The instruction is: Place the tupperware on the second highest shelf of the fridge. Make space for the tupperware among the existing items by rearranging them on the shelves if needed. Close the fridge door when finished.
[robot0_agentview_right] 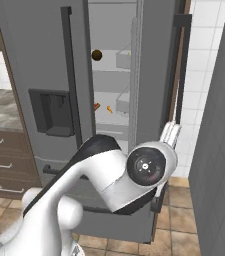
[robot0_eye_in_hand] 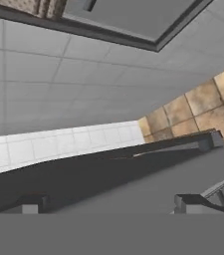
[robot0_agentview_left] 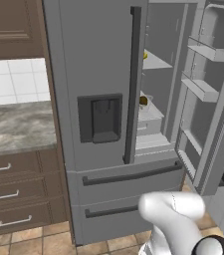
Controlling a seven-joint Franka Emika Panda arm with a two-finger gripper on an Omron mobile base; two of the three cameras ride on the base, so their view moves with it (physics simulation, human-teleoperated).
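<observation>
Wood drawers (robot0_agentview_left: pixel 14 194) and marble counter (robot0_agentview_left: pixel 14 127) far left. Fridge (robot0_agentview_left: pixel 98 60) centre, left door shut, right door (robot0_agentview_left: pixel 210 94) swung open. Tupperware (robot0_agentview_left: pixel 144 101) on a shelf inside, just past the door handle; which shelf, cannot tell. Arm elbow bent low before the fridge drawers. Hand (robot0_eye_in_hand: pixel 108 204) spread wide, holding nothing, fingers beside right door edge. Tan floor tiles (robot0_agentview_right: pixel 184 225), white wall tiles right.

Matt steel, wood and stone around me

My fridge (robot0_agentview_left: pixel 103 64) looks brushed grey metal; cabinet drawers (robot0_agentview_left: pixel 19 189) brown wood, table (robot0_agentview_left: pixel 14 124) mottled stone, wall tiles (robot0_agentview_left: pixel 14 79) glossy white, floor (robot0_agentview_left: pixel 39 244) rough tan tile.
</observation>
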